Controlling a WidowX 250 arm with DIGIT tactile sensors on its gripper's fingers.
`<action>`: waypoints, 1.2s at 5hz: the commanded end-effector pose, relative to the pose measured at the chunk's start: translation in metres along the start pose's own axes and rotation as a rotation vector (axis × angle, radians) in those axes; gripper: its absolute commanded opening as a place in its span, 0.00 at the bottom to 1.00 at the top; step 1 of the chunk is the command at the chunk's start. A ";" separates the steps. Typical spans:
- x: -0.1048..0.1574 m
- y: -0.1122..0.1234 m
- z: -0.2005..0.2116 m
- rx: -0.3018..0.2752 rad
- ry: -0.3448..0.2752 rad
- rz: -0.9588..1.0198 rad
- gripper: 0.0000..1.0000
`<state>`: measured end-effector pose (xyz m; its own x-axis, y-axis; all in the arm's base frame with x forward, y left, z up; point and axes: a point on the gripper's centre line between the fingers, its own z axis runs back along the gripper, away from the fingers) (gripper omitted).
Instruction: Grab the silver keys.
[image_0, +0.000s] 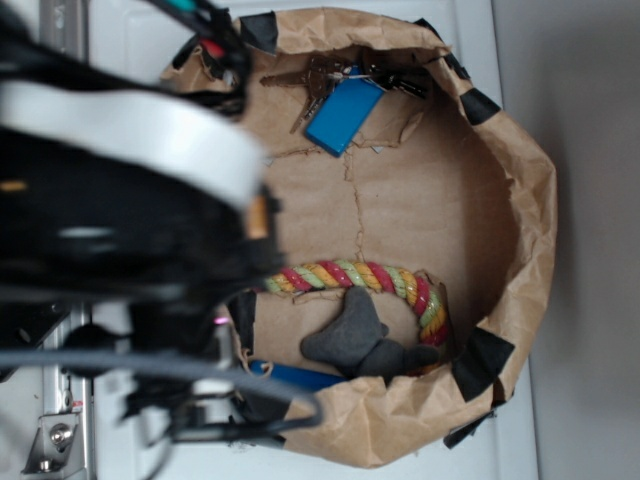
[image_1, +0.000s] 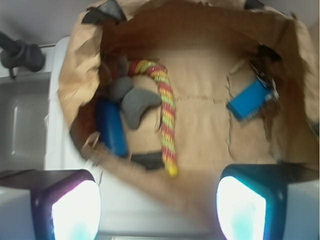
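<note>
So on the far left of the exterior view the robot arm (image_0: 120, 210) was just a big blurry black-and-white mass hanging over the edge of the brown paper basin (image_0: 520, 200), which sat on a white counter (image_0: 570, 440) and had bits of black tape along its crumpled rim. In the wrist view the gripper (image_1: 159, 205) showed up at the bottom, its two glowing fingertips (image_1: 75, 212) set wide apart, so the jaws were spread with nothing between them, hovering just outside the near wall of the paper. Moving right in the wrist view, there was a blue cylindrical tube (image_1: 112, 127) tucked against the left wall, a dark grey star-shaped plush (image_1: 134, 104) right beside it, and then a red, yellow and green rope (image_1: 166, 120) curving past the plush and touching it. The middle of the paper floor was torn along a few seams. Over at the right side of the wrist view lay the silver keys (image_1: 264, 80), bunched against the paper wall with their bright blue tag (image_1: 247, 100) flat on the floor next to them, well apart from the rope and plush. In the exterior view the same keys sat at the top of the basin, far from the jaws.
</note>
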<state>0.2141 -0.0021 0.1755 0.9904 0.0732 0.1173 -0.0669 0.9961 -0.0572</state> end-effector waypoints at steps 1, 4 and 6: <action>0.030 0.007 -0.011 0.037 -0.114 0.002 1.00; 0.030 0.007 -0.011 0.037 -0.114 0.002 1.00; 0.059 0.034 -0.040 0.083 -0.191 0.134 1.00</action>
<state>0.2726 0.0296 0.1319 0.9395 0.1994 0.2785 -0.2063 0.9785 -0.0048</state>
